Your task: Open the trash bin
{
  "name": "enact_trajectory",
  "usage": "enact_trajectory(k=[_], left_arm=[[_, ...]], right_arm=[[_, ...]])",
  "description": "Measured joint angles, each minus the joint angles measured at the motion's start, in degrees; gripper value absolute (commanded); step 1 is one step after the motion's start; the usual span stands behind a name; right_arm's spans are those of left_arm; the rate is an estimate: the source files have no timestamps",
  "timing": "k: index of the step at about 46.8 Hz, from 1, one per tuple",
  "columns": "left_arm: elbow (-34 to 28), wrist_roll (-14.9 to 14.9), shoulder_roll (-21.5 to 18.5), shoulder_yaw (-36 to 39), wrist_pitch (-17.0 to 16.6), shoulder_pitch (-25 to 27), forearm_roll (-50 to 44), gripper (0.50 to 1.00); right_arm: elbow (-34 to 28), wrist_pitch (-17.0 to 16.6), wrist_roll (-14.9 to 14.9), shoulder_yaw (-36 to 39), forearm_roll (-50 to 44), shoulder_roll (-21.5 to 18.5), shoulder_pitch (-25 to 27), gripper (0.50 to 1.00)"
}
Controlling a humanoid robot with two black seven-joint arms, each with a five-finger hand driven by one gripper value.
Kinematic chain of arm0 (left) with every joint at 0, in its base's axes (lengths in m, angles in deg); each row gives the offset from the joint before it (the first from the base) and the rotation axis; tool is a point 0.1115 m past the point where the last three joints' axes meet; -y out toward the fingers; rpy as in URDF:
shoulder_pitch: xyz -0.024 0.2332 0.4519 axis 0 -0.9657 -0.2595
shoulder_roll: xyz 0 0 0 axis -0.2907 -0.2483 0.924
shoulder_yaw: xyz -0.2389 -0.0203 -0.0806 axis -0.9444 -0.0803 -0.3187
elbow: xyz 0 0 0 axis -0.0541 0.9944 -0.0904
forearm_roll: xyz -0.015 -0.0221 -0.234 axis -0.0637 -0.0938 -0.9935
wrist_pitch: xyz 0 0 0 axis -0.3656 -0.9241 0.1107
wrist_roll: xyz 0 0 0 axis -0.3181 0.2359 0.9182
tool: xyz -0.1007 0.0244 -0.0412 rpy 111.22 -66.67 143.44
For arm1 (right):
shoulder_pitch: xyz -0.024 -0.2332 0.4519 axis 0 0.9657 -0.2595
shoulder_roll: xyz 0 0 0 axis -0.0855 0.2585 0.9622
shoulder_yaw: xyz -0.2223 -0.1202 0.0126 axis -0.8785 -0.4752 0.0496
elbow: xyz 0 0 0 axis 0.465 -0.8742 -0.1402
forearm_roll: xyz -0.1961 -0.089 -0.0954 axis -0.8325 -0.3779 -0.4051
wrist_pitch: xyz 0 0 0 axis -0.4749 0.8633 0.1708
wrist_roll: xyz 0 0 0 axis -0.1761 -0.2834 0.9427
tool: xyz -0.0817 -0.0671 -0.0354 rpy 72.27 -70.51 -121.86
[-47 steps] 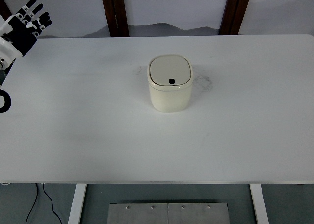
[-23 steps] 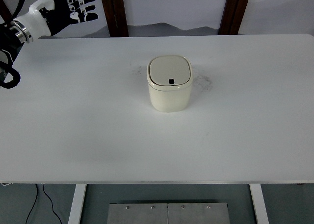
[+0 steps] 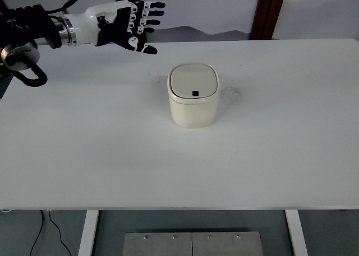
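The bin (image 3: 194, 96) stands upright near the middle of the table (image 3: 101, 149), its long axis vertical and its lid (image 3: 193, 80) shut. The small dark button (image 3: 196, 92) sits at the lid's near edge, toward the robot. The left hand (image 3: 124, 23) hangs over the far-left part of the table, fingers spread and holding nothing, apart from the bin, probably set to press the lid.

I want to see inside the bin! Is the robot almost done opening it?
Not yet. The trash bin is closed, its lid flat on top. In hand: the left hand is up in the air to the bin's left, fingers spread, holding nothing and touching nothing. Left to do: reach the bin, probably press the small black button, and get the lid up.
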Motion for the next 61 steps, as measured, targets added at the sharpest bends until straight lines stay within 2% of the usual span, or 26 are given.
enact_trajectory(k=[4,14,20,26,61], left_arm=[[-0.72,0.84,1.10,0.00,1.43,0.44,1.45,1.000],[-3.63,0.93,2.79,0.23,2.22,0.62,9.98,1.000],[-4.00,1.02,3.79,0.25,5.45,0.65,13.79,1.000],[-4.00,2.58,4.56,0.26,7.74,0.55,17.23,1.000],[-3.91,2.85,6.50,2.11,7.64,-0.68,18.46,1.000]], right_arm=[[0.01,0.00,0.01,0.00,0.02,0.00,-0.02,0.991],[0.01,0.00,0.01,0.00,0.02,0.00,-0.01,0.993],[0.01,0.00,0.01,0.00,0.00,0.00,-0.01,0.991],[0.01,0.00,0.00,0.00,0.00,0.00,0.00,0.993],[0.01,-0.03,0.01,0.00,0.00,0.00,0.00,0.991]])
